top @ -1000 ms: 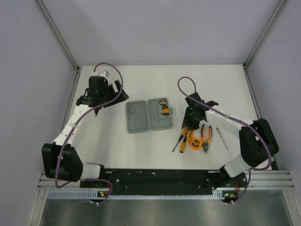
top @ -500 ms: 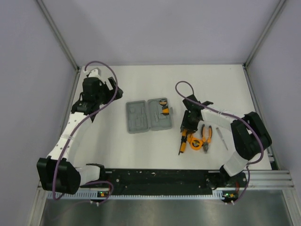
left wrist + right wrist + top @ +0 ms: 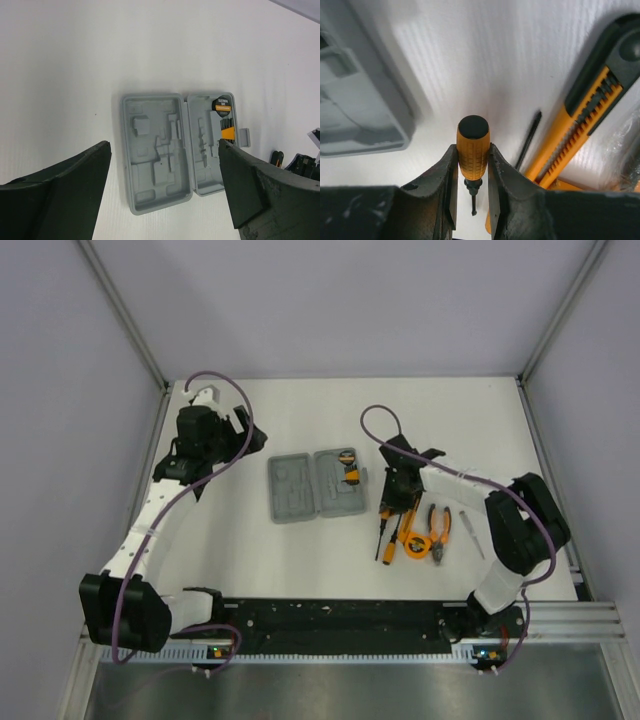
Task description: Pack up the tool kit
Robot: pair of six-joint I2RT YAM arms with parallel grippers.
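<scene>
White table (image 3: 300, 420), lilac walls (image 3: 350, 300); right pincer (image 3: 472, 165) grips screwdriver (image 3: 473, 135), left pincer (image 3: 164, 145) spread wide

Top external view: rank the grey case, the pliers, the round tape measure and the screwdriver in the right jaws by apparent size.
1. Grey case, clearly largest.
2. Pliers and screwdriver: similar length, and the screwdriver's upper end is hidden, so they are left unranked.
3. Tape measure, smallest.

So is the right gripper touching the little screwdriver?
Touching. The right wrist view shows the right gripper pressed against both sides of the screwdriver, on its orange handle, with no gap.
</scene>
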